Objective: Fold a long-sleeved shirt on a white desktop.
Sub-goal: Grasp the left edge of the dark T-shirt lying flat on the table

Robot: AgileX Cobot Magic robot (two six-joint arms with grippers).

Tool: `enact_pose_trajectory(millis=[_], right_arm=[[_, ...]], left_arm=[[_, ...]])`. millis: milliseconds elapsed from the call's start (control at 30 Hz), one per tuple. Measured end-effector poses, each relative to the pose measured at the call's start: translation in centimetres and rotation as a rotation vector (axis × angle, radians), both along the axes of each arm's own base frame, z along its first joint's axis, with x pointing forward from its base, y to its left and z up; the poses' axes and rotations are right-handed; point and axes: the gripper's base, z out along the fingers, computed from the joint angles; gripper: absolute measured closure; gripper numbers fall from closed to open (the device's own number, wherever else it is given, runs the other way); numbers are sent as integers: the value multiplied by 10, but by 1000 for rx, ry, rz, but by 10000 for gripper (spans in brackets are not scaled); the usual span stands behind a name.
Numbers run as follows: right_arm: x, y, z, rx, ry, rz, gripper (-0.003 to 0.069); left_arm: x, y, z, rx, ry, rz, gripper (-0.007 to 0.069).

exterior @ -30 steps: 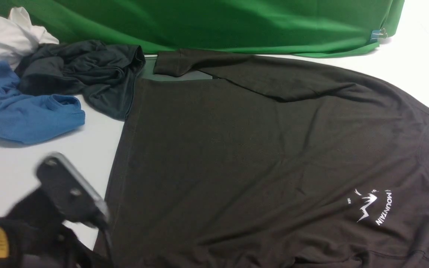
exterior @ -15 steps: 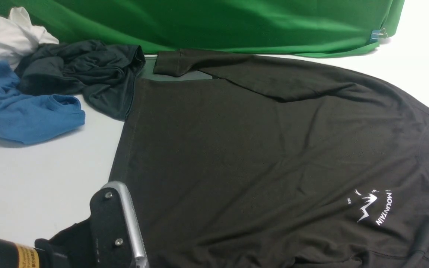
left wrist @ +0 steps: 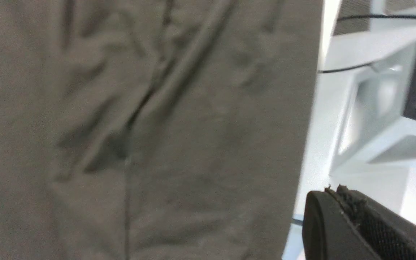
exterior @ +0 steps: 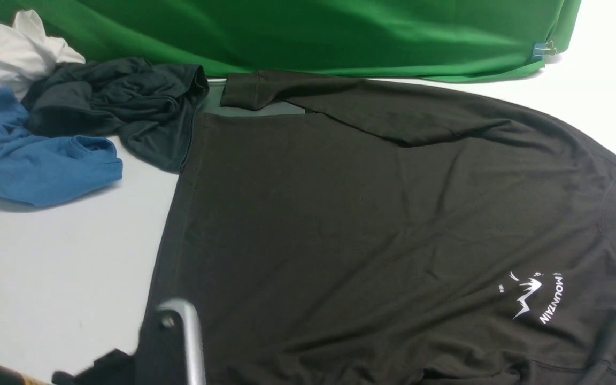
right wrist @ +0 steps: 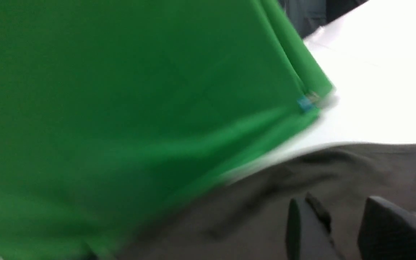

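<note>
The long-sleeved shirt [exterior: 372,224] is lying spread flat on the white tabletop [exterior: 46,267], just in front of the green backdrop [exterior: 313,32], with 1 sleeve [exterior: 340,101] folded across it along the backdrop's lower edge. The left claw [left wrist: 338,209] is hanging at the shirt's hem, on the side away from the backdrop, pressed closed with nothing visibly in it. The right claw [right wrist: 338,231] is facing the backdrop over the shirt, jaws partly apart and empty. A black-grey garment [exterior: 121,107] and a blue garment [exterior: 40,160] are lying crumpled at the backdrop's left end.
</note>
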Motion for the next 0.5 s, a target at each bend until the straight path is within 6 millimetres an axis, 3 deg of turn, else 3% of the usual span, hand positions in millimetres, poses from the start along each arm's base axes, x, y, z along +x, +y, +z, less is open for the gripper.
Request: enact_pose_trajectory(millis=[133,267,400,500], right_arm=[[-1,-2,6,105,-75,-7,417],[-1,5,9,90,11,86,418],[-6,23,47,-191,196,364,419],[-5,35,70,-391,285,564,419]], left_arm=[[-4,-6,-3,21,12,-58,603],[-3,-13,-11,69,44,-96,603],[1,-24,-23,116,75,-131,584],[0,-33,-32,159,78,-201,523]])
